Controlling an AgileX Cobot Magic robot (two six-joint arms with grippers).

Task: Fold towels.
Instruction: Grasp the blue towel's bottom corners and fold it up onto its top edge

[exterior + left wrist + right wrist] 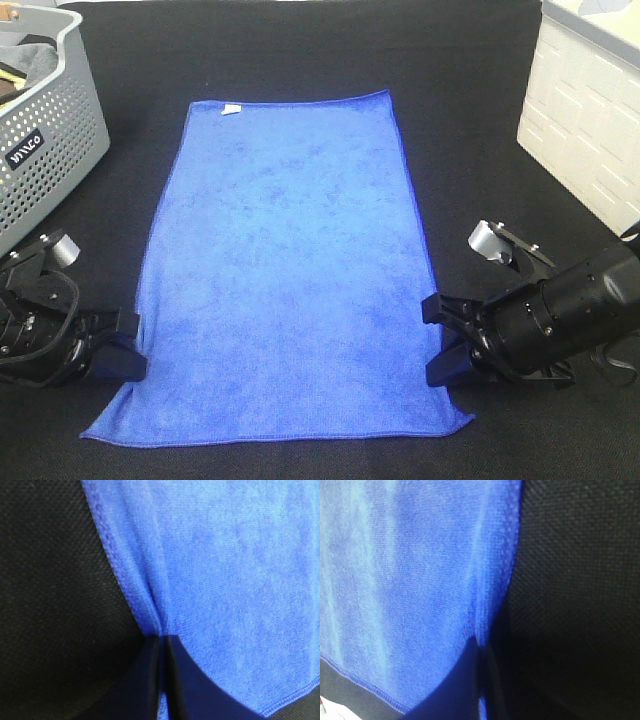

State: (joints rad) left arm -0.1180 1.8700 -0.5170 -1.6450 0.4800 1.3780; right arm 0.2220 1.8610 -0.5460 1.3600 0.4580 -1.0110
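The royal-blue towel (285, 270) lies spread flat on the black table, long way front to back, with its small white tag (231, 109) at the far edge. My left gripper (132, 350) is at the towel's left hem near the front corner. In the left wrist view (162, 640) its jaws are pinched shut on a gathered fold of the towel (225, 580). My right gripper (438, 345) is at the right hem near the front corner. In the right wrist view (482, 647) it is shut on the towel's edge (420, 580).
A perforated grey basket (50, 125) with grey cloth inside stands at the back left. A white bin (590, 120) stands at the back right. Black table surface (470, 130) surrounds the towel.
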